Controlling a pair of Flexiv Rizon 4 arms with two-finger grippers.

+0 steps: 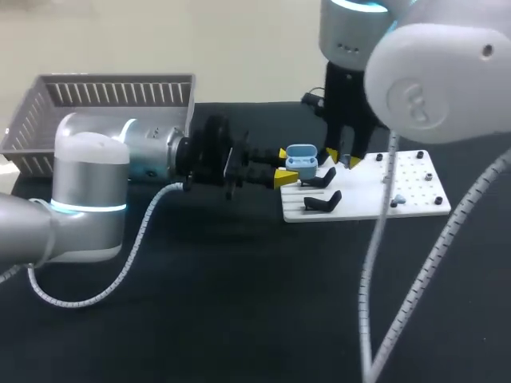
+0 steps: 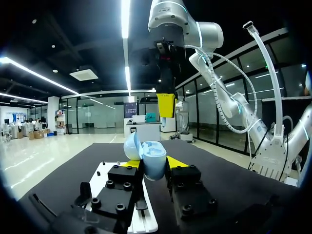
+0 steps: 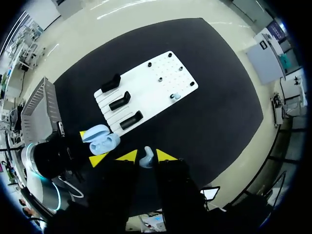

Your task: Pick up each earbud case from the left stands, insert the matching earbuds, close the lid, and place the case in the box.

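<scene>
- Head view: the left gripper (image 1: 286, 166) reaches in from the left and is clamped on a blue case (image 1: 301, 159) with its lid flipped open, held at the near-left edge of the white board (image 1: 375, 187). The right gripper (image 1: 343, 159) hangs just right of the case. Black stands (image 1: 322, 202) sit on the board's left end, and a grey basket (image 1: 104, 100) is at the far left.
- Left wrist view: the case is pinched between both yellow tips, and the other arm's gripper hangs above it.
- Right wrist view: the fingers are closed on a pale earbud (image 3: 146, 157), with the open case just beside them.
</scene>
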